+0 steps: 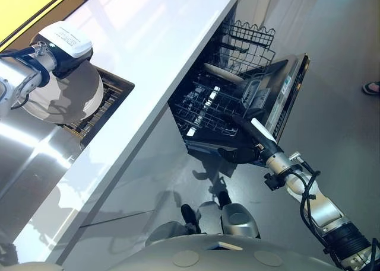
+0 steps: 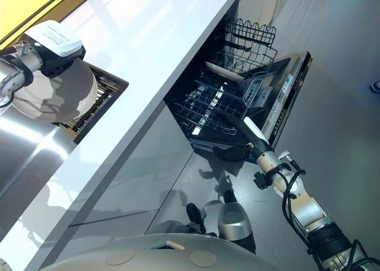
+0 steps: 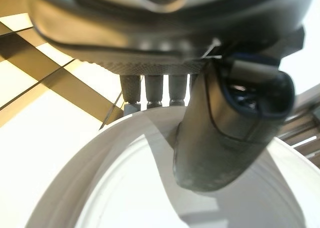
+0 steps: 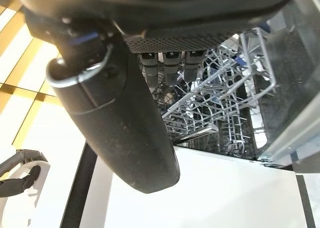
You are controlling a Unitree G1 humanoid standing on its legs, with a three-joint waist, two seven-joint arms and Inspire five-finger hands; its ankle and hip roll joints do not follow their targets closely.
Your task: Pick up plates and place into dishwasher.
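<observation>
My left hand (image 3: 225, 133) is shut on a white plate (image 1: 65, 102); the thumb presses its inner face and the fingers (image 3: 152, 88) reach behind the rim. It holds the plate tilted just above the dish rack (image 1: 113, 93) at the sink. The dishwasher (image 1: 285, 93) stands open under the counter with its door down and its lower rack (image 1: 208, 108) pulled out. Another pale plate (image 1: 222, 73) stands in the rack further back. My right hand (image 1: 238, 155) hangs open and holding nothing at the lower rack's front edge, its thumb (image 4: 115, 123) stretched out.
A long white counter (image 1: 148, 51) runs between the steel sink (image 1: 29, 158) and the dishwasher. The upper wire basket (image 1: 252, 37) sits deeper inside. Grey floor (image 1: 332, 40) lies beyond the door, with a person's foot (image 1: 371, 88) at its far right edge.
</observation>
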